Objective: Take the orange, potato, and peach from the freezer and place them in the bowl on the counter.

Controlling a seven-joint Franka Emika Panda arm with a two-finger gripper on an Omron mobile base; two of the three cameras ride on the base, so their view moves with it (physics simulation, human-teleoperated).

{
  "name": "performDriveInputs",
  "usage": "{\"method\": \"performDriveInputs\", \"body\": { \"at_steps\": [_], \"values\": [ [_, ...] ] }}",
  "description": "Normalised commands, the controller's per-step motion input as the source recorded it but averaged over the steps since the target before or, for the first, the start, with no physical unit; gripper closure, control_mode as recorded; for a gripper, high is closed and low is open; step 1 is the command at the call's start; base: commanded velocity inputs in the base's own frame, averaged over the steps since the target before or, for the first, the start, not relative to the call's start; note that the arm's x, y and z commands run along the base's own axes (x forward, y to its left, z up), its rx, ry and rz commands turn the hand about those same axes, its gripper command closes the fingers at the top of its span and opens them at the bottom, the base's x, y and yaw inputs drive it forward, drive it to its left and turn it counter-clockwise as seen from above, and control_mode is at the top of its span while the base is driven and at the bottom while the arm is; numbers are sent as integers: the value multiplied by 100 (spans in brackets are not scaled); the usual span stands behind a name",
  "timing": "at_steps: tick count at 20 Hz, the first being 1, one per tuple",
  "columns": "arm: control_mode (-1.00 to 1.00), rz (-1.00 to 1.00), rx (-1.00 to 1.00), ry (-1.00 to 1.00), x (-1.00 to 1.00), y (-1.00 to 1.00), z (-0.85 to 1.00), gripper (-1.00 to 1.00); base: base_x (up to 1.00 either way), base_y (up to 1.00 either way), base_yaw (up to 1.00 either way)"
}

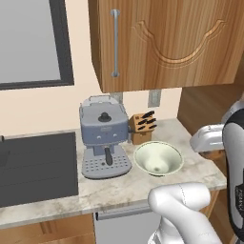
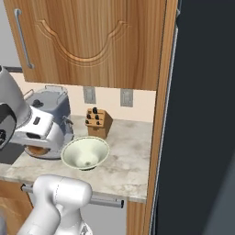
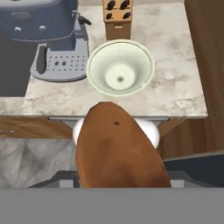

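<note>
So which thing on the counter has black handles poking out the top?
The small wooden knife block, behind the bowl. The grey coffee machine beside it has none.

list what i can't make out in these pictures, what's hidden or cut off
- Gripper fingertips: hand view, hidden behind the potato they hold.
- Freezer interior: right base view, just its dark outer side shows, cut by the right edge.
- Bowl: looks empty; orange and peach unplaced.
- Knife block: hand view, top cut off.
</note>
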Motion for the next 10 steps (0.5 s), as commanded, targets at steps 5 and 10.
{"method": "performDriveInputs", "body": {
  "at_steps": [5,10],
  "values": [
    [-100,0,0,24,68,-3,-35,100,0,0,0],
    [-100,0,0,23,65,-6,-48,100,0,0,0]
  ]
}}
